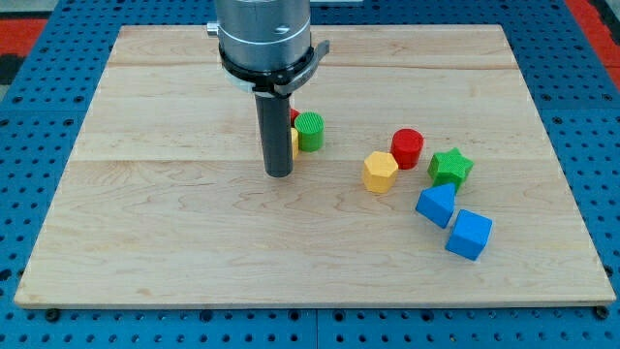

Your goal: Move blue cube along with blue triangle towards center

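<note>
The blue cube (469,235) lies at the view's lower right on the wooden board (174,242). The blue triangle (437,206) touches it on its upper left. My tip (278,173) rests on the board near the middle, well to the left of both blue blocks. It stands just below and left of a green cylinder (310,131).
A yellow hexagon block (381,173), a red cylinder (408,147) and a green star (450,168) sit just above the blue blocks. A red block (294,116) and a yellow block (294,143) are partly hidden behind the rod.
</note>
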Robot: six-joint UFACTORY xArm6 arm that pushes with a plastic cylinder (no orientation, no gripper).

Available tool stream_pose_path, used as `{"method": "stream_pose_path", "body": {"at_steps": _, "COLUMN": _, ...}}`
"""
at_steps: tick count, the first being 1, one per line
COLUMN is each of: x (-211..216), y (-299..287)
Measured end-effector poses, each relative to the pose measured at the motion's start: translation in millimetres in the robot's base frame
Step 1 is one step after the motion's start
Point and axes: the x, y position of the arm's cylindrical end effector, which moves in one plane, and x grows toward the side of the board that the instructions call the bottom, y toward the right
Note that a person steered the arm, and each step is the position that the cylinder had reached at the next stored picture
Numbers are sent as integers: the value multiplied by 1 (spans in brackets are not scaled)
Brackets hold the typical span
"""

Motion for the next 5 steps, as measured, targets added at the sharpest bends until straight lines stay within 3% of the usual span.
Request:
{"method": "stream_pose_path", "body": {"at_steps": 2, "x": 24, "y": 7}}
{"method": "stream_pose_path", "body": {"at_steps": 5, "x": 139, "y": 151}}
